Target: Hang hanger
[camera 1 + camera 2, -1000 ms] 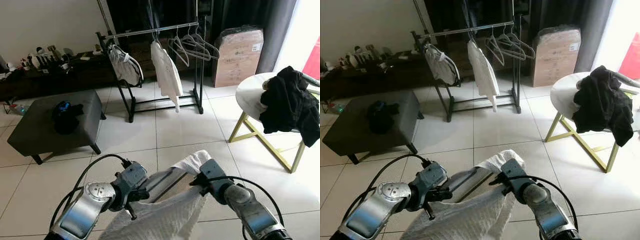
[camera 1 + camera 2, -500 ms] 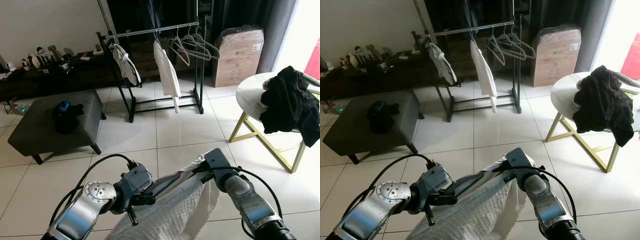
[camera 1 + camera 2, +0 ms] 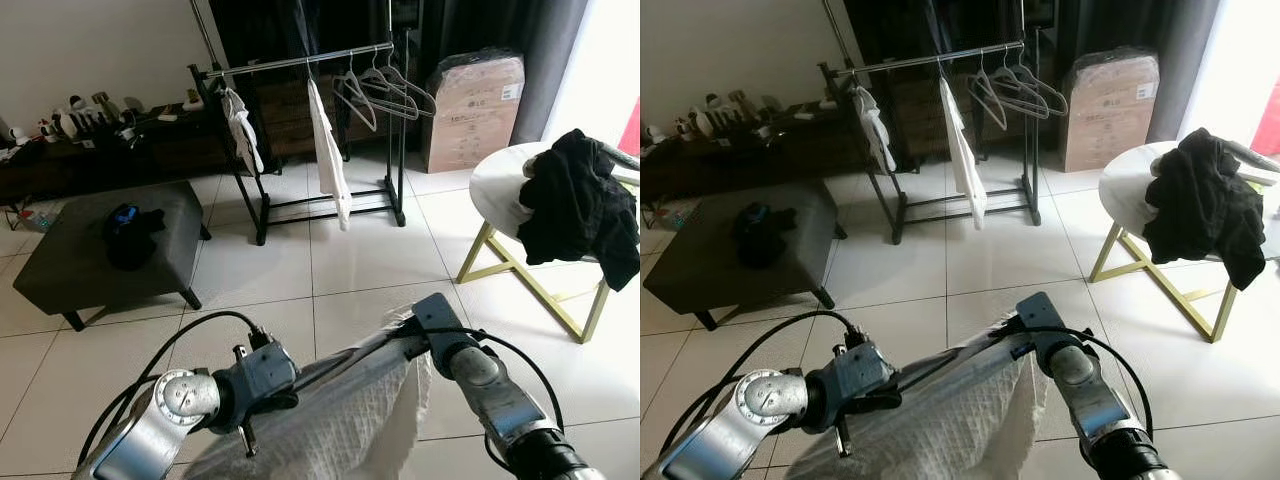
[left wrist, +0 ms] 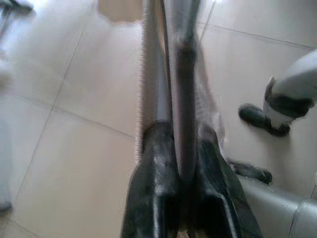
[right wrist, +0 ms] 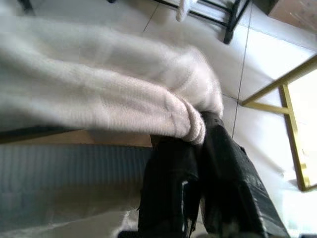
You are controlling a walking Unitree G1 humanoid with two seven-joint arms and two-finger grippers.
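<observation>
A clothes rack (image 3: 300,62) is standing against the far wall of a tiled living room, carrying two pale garments (image 3: 328,150) and a cluster of empty hangers (image 3: 385,88) on its rail. To the robot's left a dark ottoman (image 3: 95,245) is sitting with a black bundle on top; to its right a round white table (image 3: 495,185) on gold legs is holding a heap of black clothing (image 3: 580,205), with a wrapped cardboard box (image 3: 472,98) behind it.

Close below the head camera, the robot is holding a white knitted garment (image 3: 340,425) stretched on a hanger (image 4: 181,74) between its two arms, well apart from the rack. The left gripper (image 4: 181,163) is pinching the hanger's dark bar, its fingers (image 4: 156,178) pressed tight on either side. The right gripper (image 5: 198,148) is clamping the bunched shoulder of the knit, fingers (image 5: 223,163) closed on the fabric.

The hanging step is not yet done; the robot is likely needing to cross the open floor first. The risk from here is the loose cloth sliding off the hanger while walking, since the right side is gripped by fabric alone. The hook could also snag the crowded empty hangers or miss the rail.
</observation>
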